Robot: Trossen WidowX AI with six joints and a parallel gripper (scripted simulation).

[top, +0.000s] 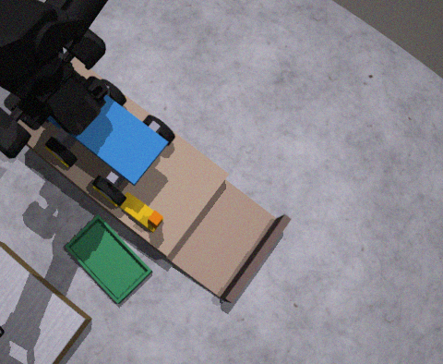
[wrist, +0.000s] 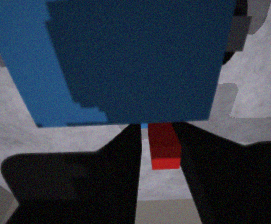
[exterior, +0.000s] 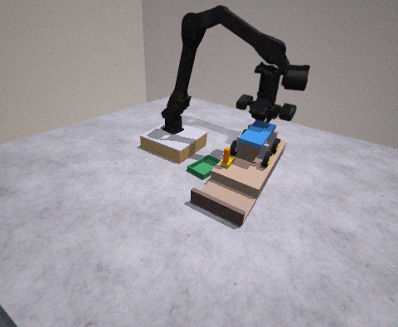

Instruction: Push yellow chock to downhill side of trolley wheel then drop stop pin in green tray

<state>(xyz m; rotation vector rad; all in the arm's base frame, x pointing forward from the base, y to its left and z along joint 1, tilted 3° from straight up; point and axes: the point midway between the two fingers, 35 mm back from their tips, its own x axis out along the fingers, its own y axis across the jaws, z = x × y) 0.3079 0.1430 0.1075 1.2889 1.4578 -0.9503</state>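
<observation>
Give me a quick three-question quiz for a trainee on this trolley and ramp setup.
1. True or false: the yellow chock sits on the downhill side of one of the wheels of the trolley.
2. Where is the red-headed stop pin? A: in the tray. B: between the jaws, at the trolley's uphill end. C: on the lower part of the ramp.
3. What lies in the green tray?

Key: 1 true. 2 B. 3 nothing that can be seen.
</observation>
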